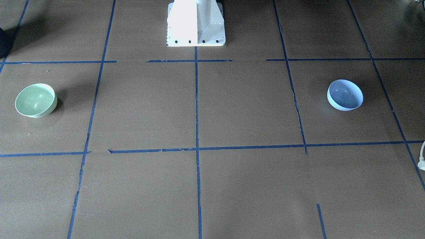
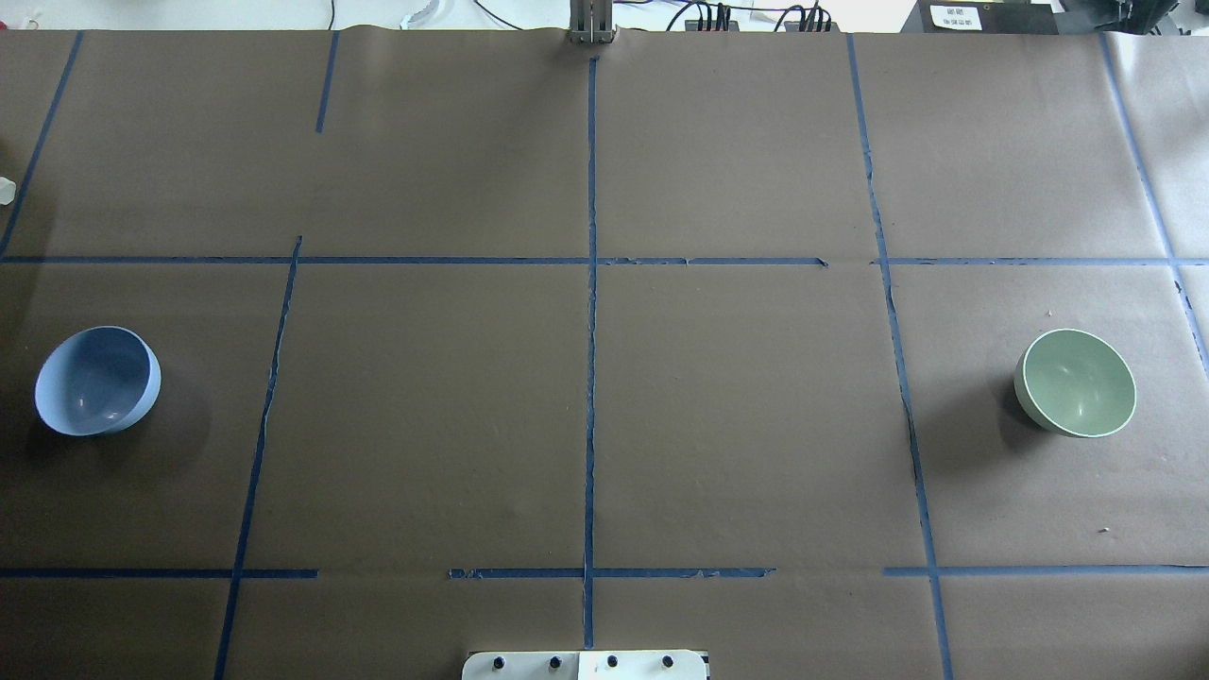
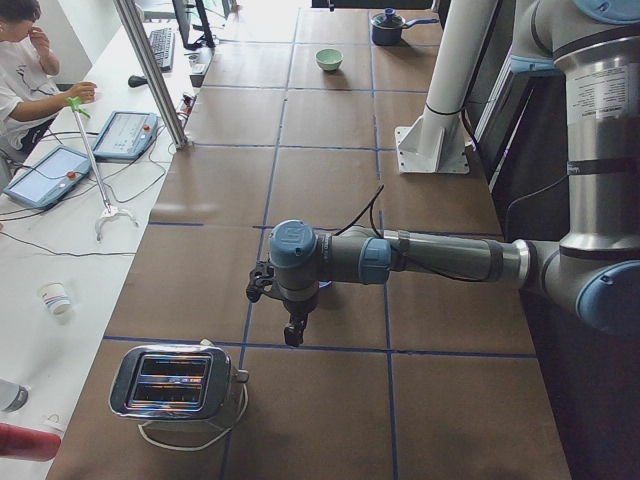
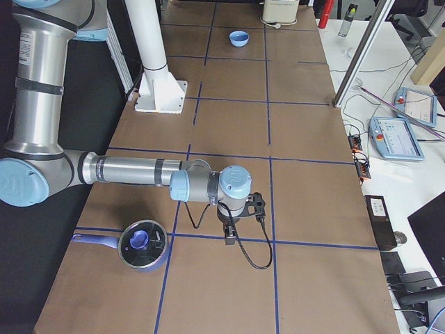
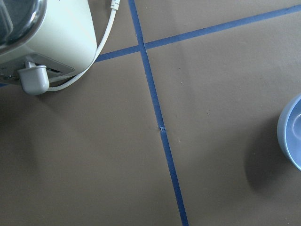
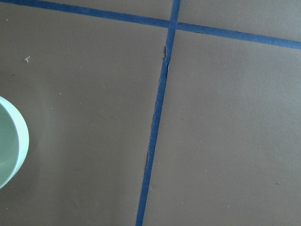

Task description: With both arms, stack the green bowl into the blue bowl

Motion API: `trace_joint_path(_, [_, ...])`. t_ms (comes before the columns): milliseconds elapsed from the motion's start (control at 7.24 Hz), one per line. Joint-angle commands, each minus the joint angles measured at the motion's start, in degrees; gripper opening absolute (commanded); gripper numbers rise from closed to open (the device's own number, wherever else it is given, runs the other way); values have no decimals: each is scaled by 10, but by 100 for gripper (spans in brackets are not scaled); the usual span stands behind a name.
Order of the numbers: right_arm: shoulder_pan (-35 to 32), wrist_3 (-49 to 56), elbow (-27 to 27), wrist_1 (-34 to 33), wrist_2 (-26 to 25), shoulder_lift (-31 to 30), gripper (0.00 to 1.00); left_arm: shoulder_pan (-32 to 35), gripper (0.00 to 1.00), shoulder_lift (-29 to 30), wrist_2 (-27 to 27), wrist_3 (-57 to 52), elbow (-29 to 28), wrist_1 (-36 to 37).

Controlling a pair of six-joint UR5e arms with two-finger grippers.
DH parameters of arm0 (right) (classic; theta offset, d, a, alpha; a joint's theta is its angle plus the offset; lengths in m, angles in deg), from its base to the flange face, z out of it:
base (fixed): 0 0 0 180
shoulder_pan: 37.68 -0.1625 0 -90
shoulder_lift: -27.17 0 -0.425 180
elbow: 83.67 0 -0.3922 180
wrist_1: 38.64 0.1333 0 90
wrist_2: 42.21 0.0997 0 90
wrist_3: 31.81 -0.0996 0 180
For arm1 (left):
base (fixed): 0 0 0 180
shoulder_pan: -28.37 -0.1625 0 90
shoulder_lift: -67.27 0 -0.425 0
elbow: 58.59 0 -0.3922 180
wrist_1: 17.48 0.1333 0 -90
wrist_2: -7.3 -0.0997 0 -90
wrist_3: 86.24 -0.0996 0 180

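The green bowl sits upright at the table's right end and the blue bowl at its left end, well apart. The left gripper and right gripper hang above the table. I cannot tell whether either is spread or pressed together.

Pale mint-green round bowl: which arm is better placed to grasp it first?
Probably the right arm. The smooth mint-green bowl stands on the robot's right side of the table, and its rim shows in the right wrist view. The periwinkle-blue round bowl stands far off on the left side.
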Motion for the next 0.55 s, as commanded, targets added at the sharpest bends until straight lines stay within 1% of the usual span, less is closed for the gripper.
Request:
trace_joint_path(0, [2,0,1,0,-1,3,100,-1,100,1,0,0,1,-9])
trace_joint_path(276, [3,0,0,1,0,6,100,-2,100,3,-3,4,4,-17])
trace_joint_path(415, [3,0,-3,1,0,6,100,-2,100,4,-4,4,5,-54])
